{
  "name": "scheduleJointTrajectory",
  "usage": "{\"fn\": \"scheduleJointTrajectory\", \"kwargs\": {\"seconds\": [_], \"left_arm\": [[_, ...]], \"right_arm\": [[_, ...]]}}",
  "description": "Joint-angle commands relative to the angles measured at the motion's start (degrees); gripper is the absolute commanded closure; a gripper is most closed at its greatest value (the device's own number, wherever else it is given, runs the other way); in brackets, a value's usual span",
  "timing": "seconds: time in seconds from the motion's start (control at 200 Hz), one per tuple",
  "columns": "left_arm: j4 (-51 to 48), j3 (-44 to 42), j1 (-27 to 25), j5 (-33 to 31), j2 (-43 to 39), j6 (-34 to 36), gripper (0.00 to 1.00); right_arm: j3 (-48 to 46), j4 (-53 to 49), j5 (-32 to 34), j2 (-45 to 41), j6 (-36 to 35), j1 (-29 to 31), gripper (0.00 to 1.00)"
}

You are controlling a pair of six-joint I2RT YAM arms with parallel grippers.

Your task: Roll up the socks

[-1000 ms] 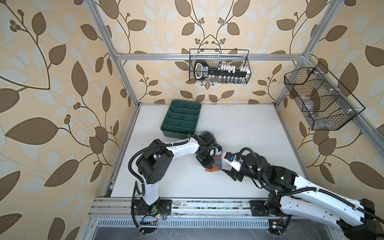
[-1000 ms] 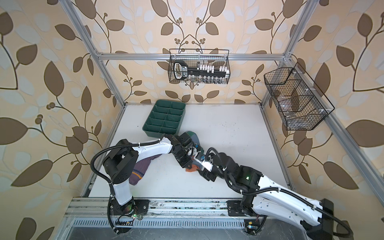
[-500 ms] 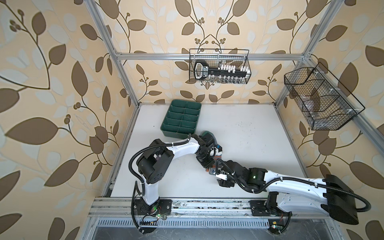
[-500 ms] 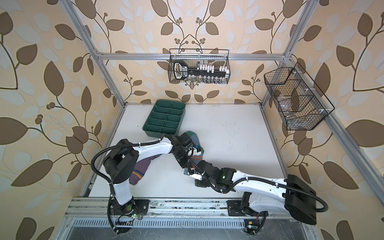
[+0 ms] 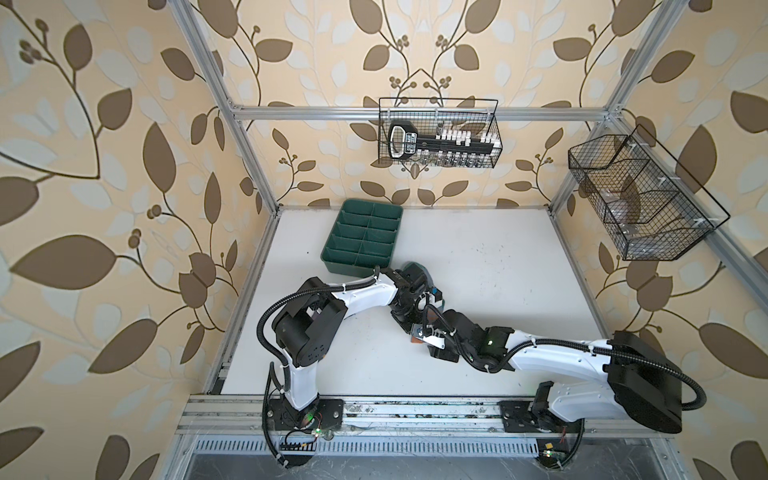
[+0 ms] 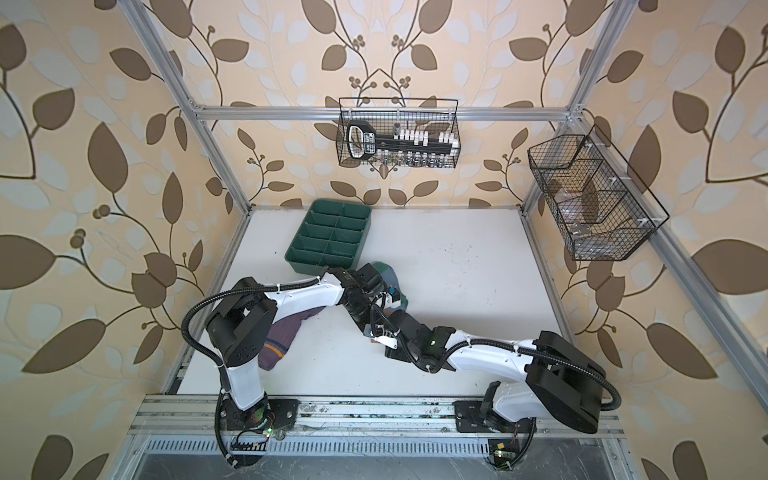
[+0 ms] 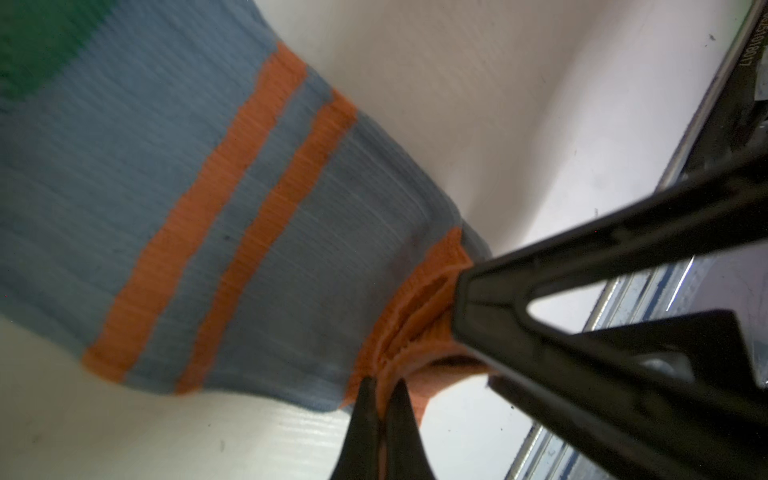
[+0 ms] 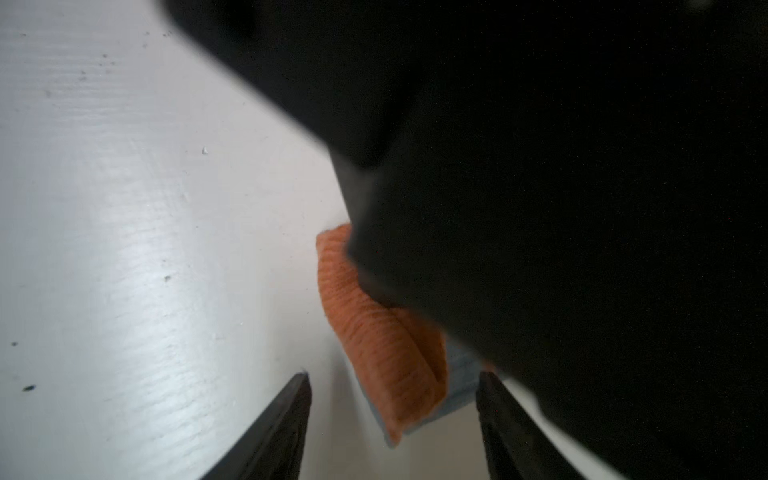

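**Both grippers meet at the blue sock's orange cuff**

At the left of the table (image 6: 457, 257), the purple sock (image 6: 279, 338) lies loose and rumpled. A top view shows it partly under the left arm (image 6: 299, 296), with a thin stripe across it. Behind it, near the back left, sits the green divided tray (image 5: 345, 269).

The light blue sock (image 7: 249, 216) lies just in front of the tray's near right corner. Its green toe points toward the tray, two orange stripes cross the leg, and the orange cuff (image 8: 374, 328) points toward the front rail. In both top views the two wrists cover most of it.

The left gripper (image 7: 380, 384) is pinched tight on a bunched fold of that cuff, its fingers almost together with cloth between them. The right gripper (image 8: 392, 386) reaches in from the right to the same spot. Its jaws stand apart with the cuff's edge between the tips and a clear gap on one side, so it is not clamped on.

The right arm (image 5: 552, 357) stretches low across the front of the table. One wire basket (image 5: 438, 133) hangs on the back wall, holding a black tool. Another wire basket (image 5: 648, 199) hangs on the right wall.
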Motion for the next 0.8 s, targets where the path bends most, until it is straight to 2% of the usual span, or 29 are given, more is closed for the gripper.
{"fn": "scheduleJointTrajectory", "kwargs": {"seconds": [0.0,0.26,0.345,0.37,0.445,0.52,0.655,0.795], "left_arm": [[-1.05,0.33,-0.43,2.94,-3.38,0.43,0.97],[-0.43,-0.05,-0.44,2.69,-4.7,-0.3,0.96],[0.16,-0.61,-0.44,1.88,-6.26,-0.96,0.92],[0.37,-0.78,-0.44,1.46,-6.84,-1.28,0.89],[0.89,-1.62,-0.44,-0.68,-9.1,-2.49,0.68],[1.82,-2.74,-0.44,-3.36,-12.1,-3.8,0.54],[3.28,-5.32,-0.35,-10.2,-19.41,-6.12,0.38],[3.45,-8.71,-0.26,-25.11,-29.9,-8.55,0.27]], "right_arm": [[1.19,-2.39,0.12,2.06,-0.69,-0.9,0.47],[3.54,-7.09,-0.73,4.71,0.79,-1.04,0.86],[4.11,-8.81,-0.57,5.72,1.51,-0.91,0.92],[4.21,-9.28,-0.29,5.93,1.8,-0.89,0.92],[4.21,-9.87,0.04,5.98,2.23,-0.6,0.94],[3.95,-10.14,0.3,5.72,2.52,-0.32,0.95],[3.86,-10.6,-0.23,5.1,2.64,-0.56,0.96],[4.77,-12.69,-3.83,5.55,2.51,-1.41,0.97]]}}
